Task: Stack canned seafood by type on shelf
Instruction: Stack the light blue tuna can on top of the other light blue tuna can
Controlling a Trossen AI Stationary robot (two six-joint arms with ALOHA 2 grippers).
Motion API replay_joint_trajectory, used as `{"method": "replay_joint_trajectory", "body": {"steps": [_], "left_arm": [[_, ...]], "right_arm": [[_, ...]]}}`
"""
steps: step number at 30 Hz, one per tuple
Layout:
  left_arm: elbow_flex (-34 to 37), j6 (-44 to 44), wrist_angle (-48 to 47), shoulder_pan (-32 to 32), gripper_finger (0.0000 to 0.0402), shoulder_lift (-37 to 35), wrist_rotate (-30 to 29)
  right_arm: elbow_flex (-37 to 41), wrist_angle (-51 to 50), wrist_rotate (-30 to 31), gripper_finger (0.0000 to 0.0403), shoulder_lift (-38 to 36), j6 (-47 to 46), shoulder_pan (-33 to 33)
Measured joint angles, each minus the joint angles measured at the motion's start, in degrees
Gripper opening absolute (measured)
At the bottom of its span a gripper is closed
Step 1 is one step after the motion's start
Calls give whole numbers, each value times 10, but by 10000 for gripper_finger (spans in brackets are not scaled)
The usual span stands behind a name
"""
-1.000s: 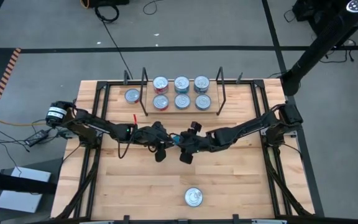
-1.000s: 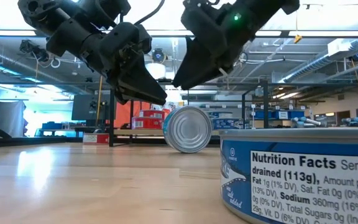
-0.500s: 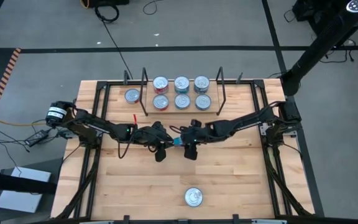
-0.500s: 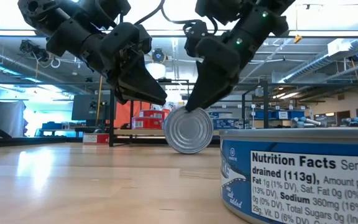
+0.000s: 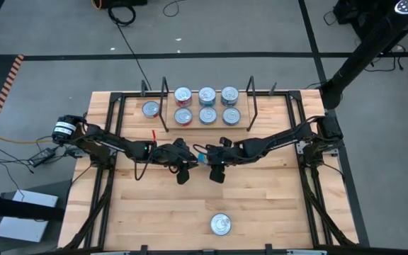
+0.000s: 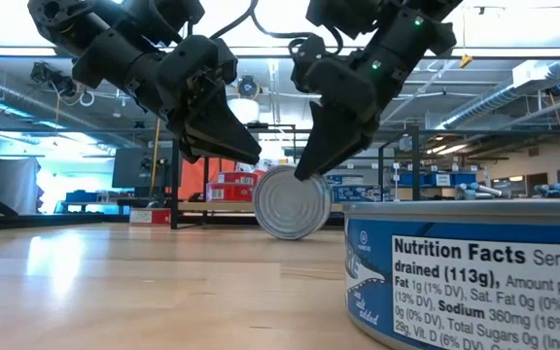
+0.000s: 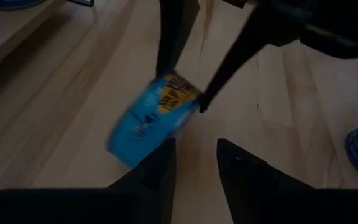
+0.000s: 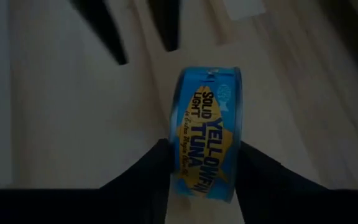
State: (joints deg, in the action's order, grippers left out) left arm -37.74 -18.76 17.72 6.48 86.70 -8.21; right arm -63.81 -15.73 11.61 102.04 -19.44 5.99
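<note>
A blue-labelled tuna can (image 8: 205, 124) stands on its rim on the tabletop at mid-table (image 5: 200, 157), one silver flat face toward the near edge (image 6: 290, 202). My right gripper (image 8: 205, 155) reaches in from the right and is shut on it. My left gripper (image 7: 194, 146) hovers just left of the can (image 7: 148, 124), open, with nothing between its fingers; whether it touches the can I cannot tell. The shelf (image 5: 207, 127) at the far side carries several cans in two rows, between black wire end frames (image 5: 165, 103). My right gripper pinches the can between its two fingers, one on each flat face, with the labelled side band (image 8: 205, 186) showing between them. The fingers slant down from the table's right, and only their tips (image 6: 307, 167) reach the can's top. The can stays upright with its rim on the table.
One silver-lidded can (image 5: 151, 108) lies flat on the table just left of the shelf. Another blue can (image 5: 220, 224) sits near the front edge, large in the low view (image 6: 465, 282). Bare wood lies between it and the grippers.
My right gripper has sunk toward the upright can and tipped more steeply. Its fingertips, which hung clear above the can, are now down on the can's top. The can still stands on its rim.
</note>
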Motion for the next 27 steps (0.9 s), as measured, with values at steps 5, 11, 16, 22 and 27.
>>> {"method": "replay_joint_trajectory", "body": {"steps": [5, 11, 16, 22, 27], "left_arm": [[0, 0, 0, 0, 121, 0, 0], [0, 0, 0, 0, 121, 0, 0], [0, 0, 0, 0, 121, 0, 0], [0, -15, 0, 0, 121, 0, -2], [0, -29, 0, 0, 121, 0, -16]], "right_arm": [[0, -3, 27, 137, -2, 0, 0], [-18, -22, 60, 120, -9, 26, 2], [-34, -31, 68, 85, -9, 49, 2], [-36, -51, 68, 55, -9, 45, 2], [-36, -49, 69, 23, -9, 34, 0]]}}
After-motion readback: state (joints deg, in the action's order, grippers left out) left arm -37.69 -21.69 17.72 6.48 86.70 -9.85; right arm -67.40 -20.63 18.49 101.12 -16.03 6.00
